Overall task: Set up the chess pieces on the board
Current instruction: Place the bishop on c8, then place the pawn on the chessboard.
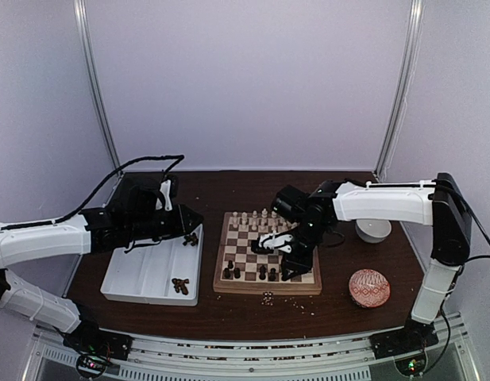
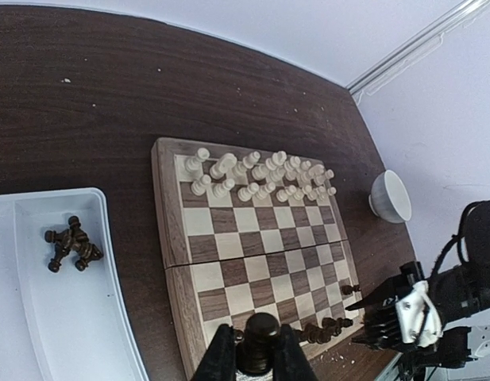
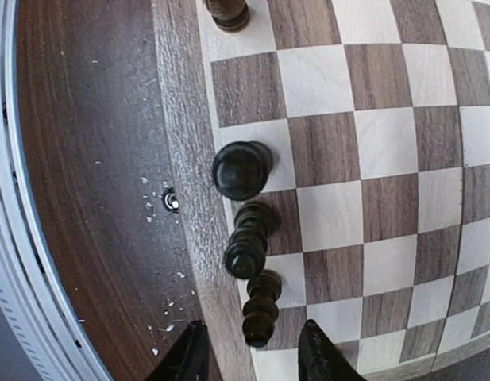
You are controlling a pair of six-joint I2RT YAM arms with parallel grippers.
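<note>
The board [image 1: 246, 255] lies mid-table; it also shows in the left wrist view [image 2: 229, 262] and the right wrist view [image 3: 387, 182]. Cream pieces [image 2: 260, 176] fill its two far rows. Dark pieces [image 3: 248, 238] stand along the near edge. My left gripper [image 2: 258, 357] is shut on a dark piece [image 2: 259, 340], held high just left of the board; in the top view it [image 1: 195, 225] is over the tray's far right corner. My right gripper [image 3: 252, 357] is open, its fingers either side of a dark piece [image 3: 260, 305] on the near row.
A white tray [image 1: 137, 274] left of the board holds loose dark pieces [image 1: 179, 286] and another cluster [image 2: 70, 246]. A white bowl [image 1: 373, 230] and a red patterned bowl [image 1: 369, 287] stand right of the board. Pale crumbs [image 1: 268, 298] lie by the near edge.
</note>
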